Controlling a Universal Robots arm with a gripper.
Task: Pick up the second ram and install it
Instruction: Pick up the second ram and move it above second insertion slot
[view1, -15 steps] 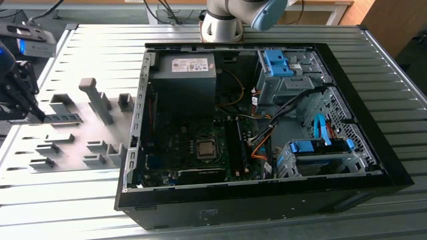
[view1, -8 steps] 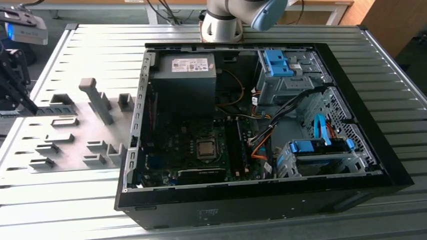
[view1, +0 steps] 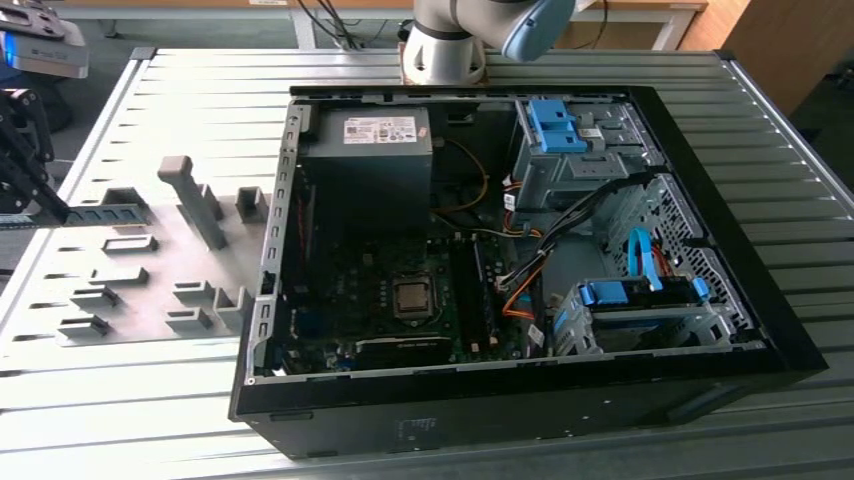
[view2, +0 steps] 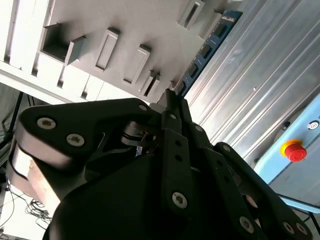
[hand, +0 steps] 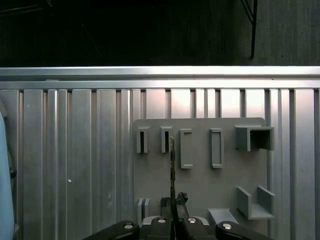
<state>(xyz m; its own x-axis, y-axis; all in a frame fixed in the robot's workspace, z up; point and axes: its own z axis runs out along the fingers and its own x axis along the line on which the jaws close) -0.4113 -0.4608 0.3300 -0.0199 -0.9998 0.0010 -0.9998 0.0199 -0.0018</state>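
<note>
Middle of ram stick (view1: 104, 213) clamped tight in gripper (hand: 173, 202); long axis level, crosswise to fingers. Hung over grey holder plate (hand: 205, 190) by table (view1: 134, 425) edge, well apart from open computer case (view1: 534, 400) toward the exterior view's right.

Ram (view1: 94, 212) over holder plate (view1: 160, 263); plate at exterior view's left of case (view1: 534, 405).

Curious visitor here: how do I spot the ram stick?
Beside the computer case, toward the exterior view's left, lies a grey plate. At its outer edge the hand holds the second ram: thin and blue, unlike the grey blocks.
</note>
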